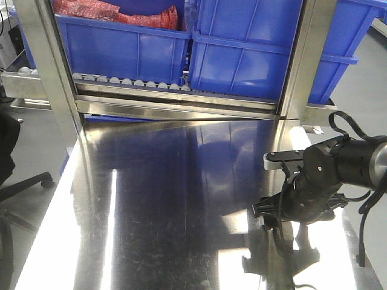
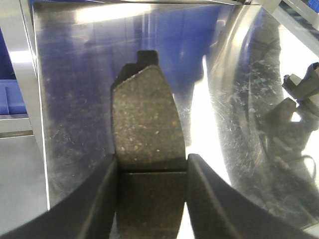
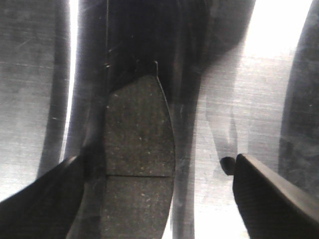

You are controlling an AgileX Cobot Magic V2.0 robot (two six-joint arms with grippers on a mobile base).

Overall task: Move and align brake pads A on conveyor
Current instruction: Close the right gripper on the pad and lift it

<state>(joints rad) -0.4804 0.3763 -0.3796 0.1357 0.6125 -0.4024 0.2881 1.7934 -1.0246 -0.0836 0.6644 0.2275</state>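
In the left wrist view my left gripper (image 2: 152, 164) is shut on a grey brake pad (image 2: 144, 119). Both fingers press its sides just at the thin groove, and the pad points away over the shiny steel table (image 2: 75, 99). In the right wrist view my right gripper (image 3: 157, 162) is open around a second brake pad (image 3: 139, 124) lying on the steel. The left finger is beside the pad and the right finger (image 3: 269, 199) stands well apart. The front view shows the right gripper (image 1: 269, 211) low over the table's right side. The conveyor is the steel table.
Blue bins (image 1: 242, 54) stand on a roller rack (image 1: 127, 81) behind the steel table (image 1: 169, 199). Steel uprights (image 1: 51, 66) frame the rack. A black chair base (image 1: 24, 184) stands on the floor at the left. The right arm's cables (image 1: 363, 229) hang near the table's right edge.
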